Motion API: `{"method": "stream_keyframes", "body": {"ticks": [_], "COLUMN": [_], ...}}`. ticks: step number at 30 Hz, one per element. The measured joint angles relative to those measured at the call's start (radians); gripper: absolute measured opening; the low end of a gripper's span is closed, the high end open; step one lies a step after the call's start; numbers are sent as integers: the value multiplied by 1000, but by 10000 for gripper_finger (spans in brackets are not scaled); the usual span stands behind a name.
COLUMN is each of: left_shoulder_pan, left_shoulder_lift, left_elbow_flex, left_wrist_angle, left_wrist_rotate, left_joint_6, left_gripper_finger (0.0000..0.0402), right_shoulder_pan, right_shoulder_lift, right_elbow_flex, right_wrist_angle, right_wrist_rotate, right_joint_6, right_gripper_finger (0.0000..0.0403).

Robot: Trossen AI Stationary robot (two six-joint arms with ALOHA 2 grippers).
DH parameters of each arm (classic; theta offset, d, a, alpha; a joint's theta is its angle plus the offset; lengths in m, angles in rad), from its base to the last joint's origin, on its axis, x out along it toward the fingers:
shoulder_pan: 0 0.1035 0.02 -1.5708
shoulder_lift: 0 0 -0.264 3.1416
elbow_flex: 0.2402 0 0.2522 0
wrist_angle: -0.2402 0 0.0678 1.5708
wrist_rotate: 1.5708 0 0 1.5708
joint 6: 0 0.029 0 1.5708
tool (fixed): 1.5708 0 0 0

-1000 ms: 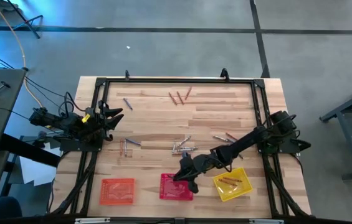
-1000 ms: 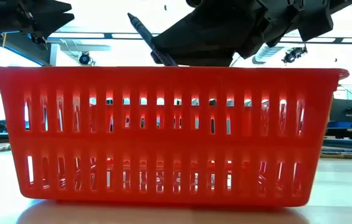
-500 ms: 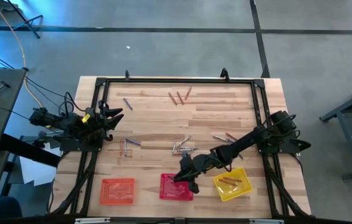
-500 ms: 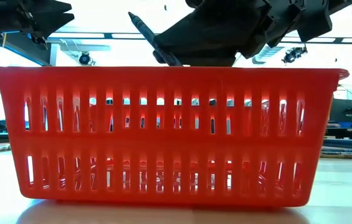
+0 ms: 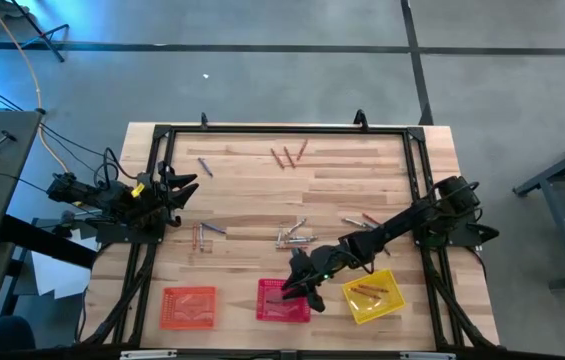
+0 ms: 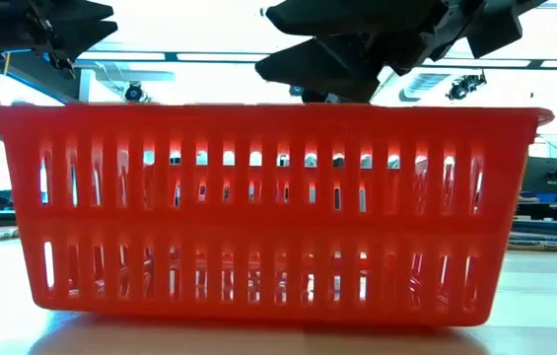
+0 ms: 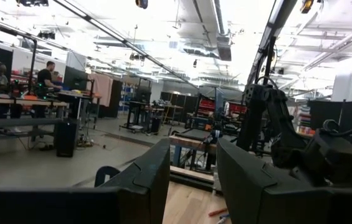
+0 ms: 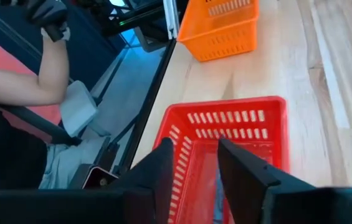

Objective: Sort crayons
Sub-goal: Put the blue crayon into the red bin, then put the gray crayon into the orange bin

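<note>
The right end effector now hangs released over the red square mesh basket; its dark crayon has just dropped, so one more is sorted.

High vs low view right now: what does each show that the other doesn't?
Only the high view shows the orange basket, the yellow basket, and most of the loose crayons on the table. Only the low view shows the red basket's slotted side wall and the room behind. Both show the red basket with the right end effector over it, and the left end effector waiting.
</note>
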Motion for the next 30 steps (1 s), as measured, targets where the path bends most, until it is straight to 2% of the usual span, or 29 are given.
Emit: {"method": "stream_keyframes", "body": {"ticks": [3,7,16,22,30], "left_shoulder_pan": [0,0,0,0,0], "left_shoulder_lift": [0,0,0,0,0], "left_elbow_flex": [0,0,0,0,0], "left_wrist_angle": [0,0,0,-1,-2], "left_wrist_rotate": [0,0,0,0,0], "left_joint_6": [0,0,0,0,0], "left_gripper_finger": [117,117,117,117,117], "right_shoulder_pan": [0,-12,-144,-279,-400], "right_shoulder_lift": [-6,-71,-265,-280,-274], "right_elbow_flex": [0,0,1,1,0], "right_wrist_angle": [-10,-77,-473,-696,-796], "right_wrist_rotate": [6,9,43,96,95], "right_joint_6": [0,0,-62,-71,-166], "right_gripper_finger": [134,132,121,122,122]}}
